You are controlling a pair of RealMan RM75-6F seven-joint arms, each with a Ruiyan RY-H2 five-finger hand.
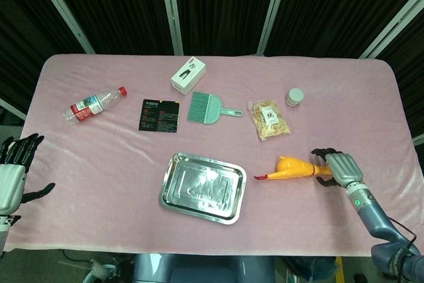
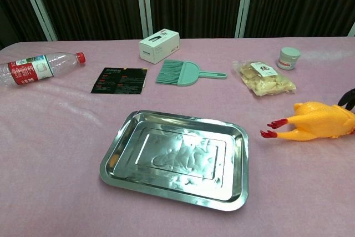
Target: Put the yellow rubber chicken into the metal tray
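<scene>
Reaching right hand point(image 1: 336, 168) at chicken point(image 1: 291, 168) neck, right of tray point(image 1: 173, 193) — grip unclear; likely soft, light — take fat body. Left hand point(image 1: 12, 175) open.

Chest view is cutting off the right hand point(image 2: 349, 99) at the right edge; only dark fingertips are showing, so I'm not reading its grip. The yellow rubber chicken point(image 2: 317, 121) is running off that edge too. The water bottle point(image 2: 33, 68) is getting clipped at upper left. The left hand point(image 1: 13, 175) is partly leaving the head view's lower left.
</scene>
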